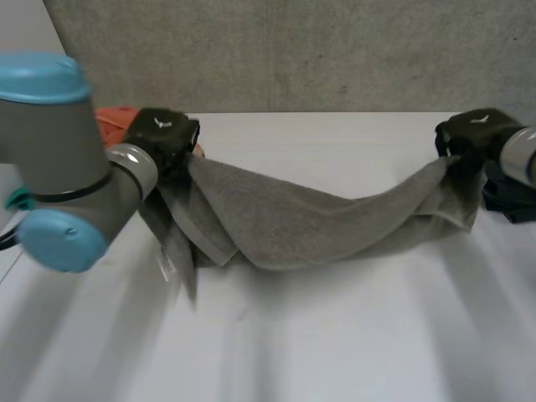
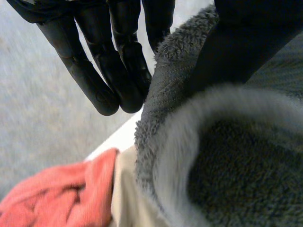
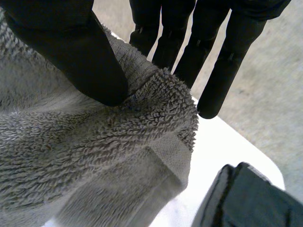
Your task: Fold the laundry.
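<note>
Grey towel strung across the far half of the desk, both ends lifted, the middle sagging until it touches or nearly touches the desk; can't tell which. Left hand has one end: in its wrist view the thumb presses the terry against straight fingers, so it is clamped on a bunched edge, with loose folds hanging below. Right hand has the other end, thumb pinning a corner against the fingers. That one is clamped too, but the grip is right by the hem. Orange cloth lies just behind the left hand at the desk's back edge. Black bundle sits just beside the right hand. Stage, as I judge it: stretching or lining up before a fold, no tidy fold made yet. Risks from here: the right pinch looks shallow, so pulling the hands apart for tension could slip the corner out and drop that end. The left end is gathered, not a clean corner, so a fold from this hold would likely come out skewed or trap layers. The sagging middle could drag and bunch on the desk if the hands swing across. Lowering on the left could land the towel on the orange cloth. On the right it could catch the black bundle.
</note>
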